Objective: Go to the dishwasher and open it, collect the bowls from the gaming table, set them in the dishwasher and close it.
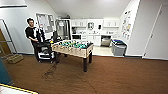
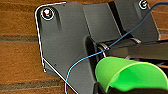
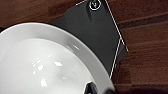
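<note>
A green bowl hangs above the brown wood floor in the left wrist view, with my left gripper shut on its rim. In the right wrist view a white bowl hangs over the same floor, my right gripper shut on its edge. In the head view the dishwasher sits under the far kitchen counter, too small to tell how its door stands. I cannot tell whether the white surface with a yellow edge at the near left corner is the gaming table.
A foosball table stands mid-room on the brown floor. A person stands behind a dark cart at the left, with cables trailing on the floor. Grey bins stand right of the kitchen entrance.
</note>
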